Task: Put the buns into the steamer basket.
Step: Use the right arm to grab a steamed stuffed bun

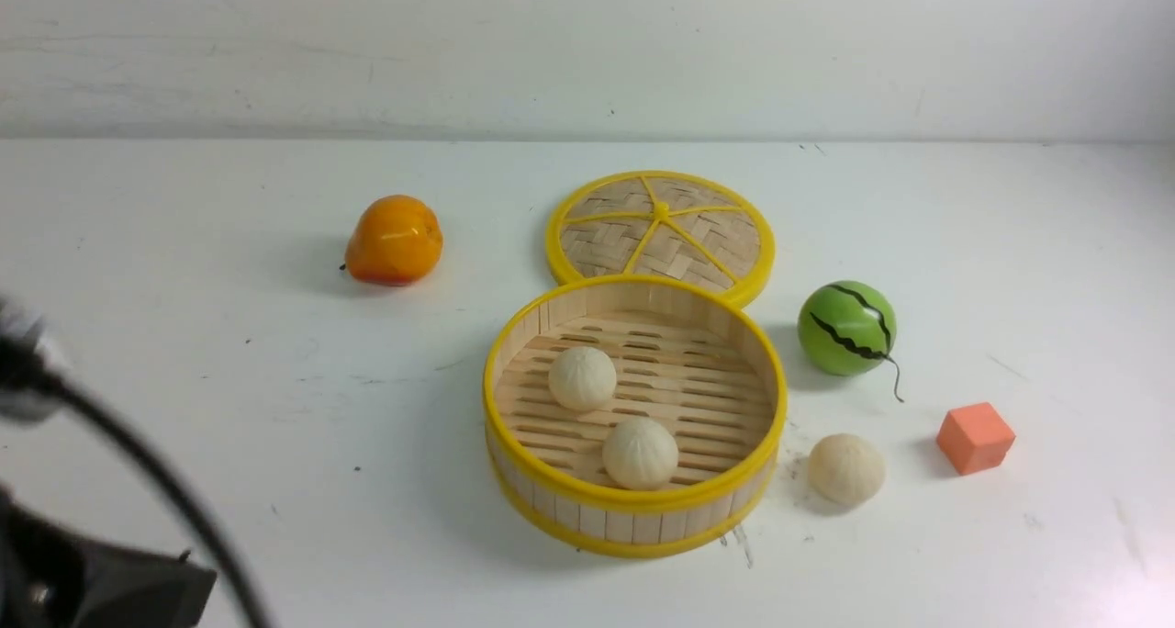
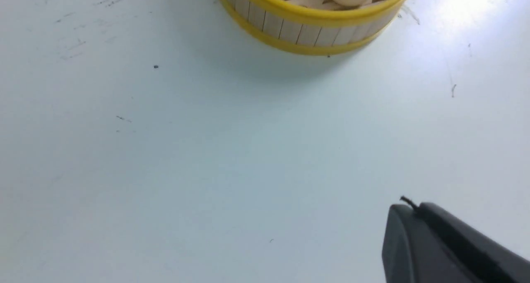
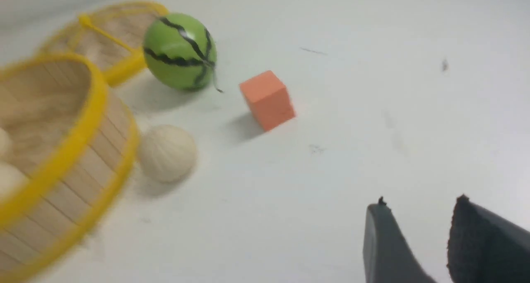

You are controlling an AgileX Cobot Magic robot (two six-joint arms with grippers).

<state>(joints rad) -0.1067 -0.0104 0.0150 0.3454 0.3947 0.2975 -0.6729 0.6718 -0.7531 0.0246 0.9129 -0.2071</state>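
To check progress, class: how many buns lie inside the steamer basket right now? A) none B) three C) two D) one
C: the far bun and the near bun lie inside the steamer basket; the third bun sits outside, beside it.

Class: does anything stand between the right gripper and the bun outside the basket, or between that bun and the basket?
Nothing visible: only bare table between the right gripper and the cream-white pleated bun. The orange cube and green striped ball sit aside. The round bamboo steamer basket's wall needs clearing.
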